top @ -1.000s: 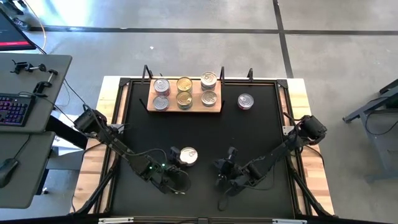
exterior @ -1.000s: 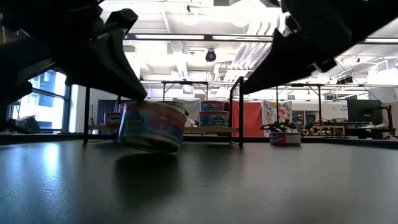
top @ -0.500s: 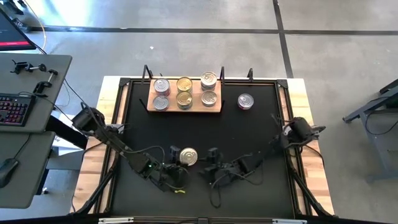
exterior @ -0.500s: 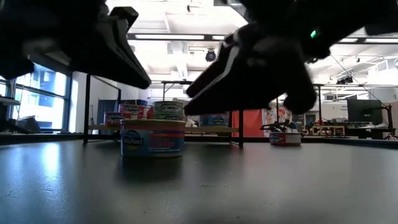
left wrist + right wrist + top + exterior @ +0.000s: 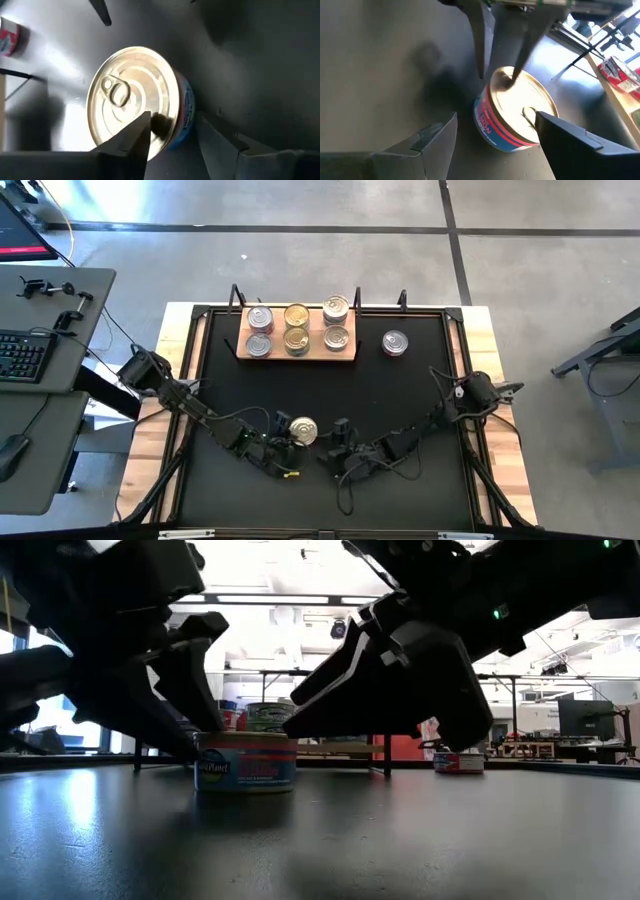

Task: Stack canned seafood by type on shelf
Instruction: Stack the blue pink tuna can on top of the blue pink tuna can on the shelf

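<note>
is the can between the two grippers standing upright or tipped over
Upright. The can sits flat on the black mat in the low view, and its pull-tab lid faces up in the high view and both wrist views.

The tin (image 5: 137, 100) between my fingers has a glossy, mirror-bright metal lid with a pull tab, and a smooth printed blue and red wall. Under it the black mat (image 5: 400, 395) looks smooth with a dull sheen. Beyond the tin, the shelf (image 5: 297, 355) is pale bare wood, matt.
</note>
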{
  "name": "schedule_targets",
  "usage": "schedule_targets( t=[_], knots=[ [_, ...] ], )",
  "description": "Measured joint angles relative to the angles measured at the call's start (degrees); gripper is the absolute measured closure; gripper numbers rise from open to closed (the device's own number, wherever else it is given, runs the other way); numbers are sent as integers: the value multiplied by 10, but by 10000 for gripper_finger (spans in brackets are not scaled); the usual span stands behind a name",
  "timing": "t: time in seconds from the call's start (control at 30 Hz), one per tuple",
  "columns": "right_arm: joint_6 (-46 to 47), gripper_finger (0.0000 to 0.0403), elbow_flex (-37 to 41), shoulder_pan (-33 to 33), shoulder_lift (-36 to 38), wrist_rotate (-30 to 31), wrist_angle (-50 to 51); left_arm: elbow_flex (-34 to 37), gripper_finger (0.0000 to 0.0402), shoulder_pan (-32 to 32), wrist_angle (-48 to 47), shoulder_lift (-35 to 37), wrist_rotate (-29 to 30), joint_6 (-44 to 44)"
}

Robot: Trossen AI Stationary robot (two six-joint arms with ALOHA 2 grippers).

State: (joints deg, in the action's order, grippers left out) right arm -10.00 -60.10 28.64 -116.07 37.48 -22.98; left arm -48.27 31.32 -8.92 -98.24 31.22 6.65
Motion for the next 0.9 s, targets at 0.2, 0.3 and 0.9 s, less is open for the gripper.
schedule_targets(
  t=[0.2,0.3,0.9],
  knots=[
    [-114,140,0,0,0,-41,0,11,259,-21,30,2,-40,12],
    [-137,140,0,-1,0,-42,0,14,286,-29,63,1,-57,30],
    [-170,140,0,4,0,0,45,4,400,-54,145,-1,-111,28]
  ],
)
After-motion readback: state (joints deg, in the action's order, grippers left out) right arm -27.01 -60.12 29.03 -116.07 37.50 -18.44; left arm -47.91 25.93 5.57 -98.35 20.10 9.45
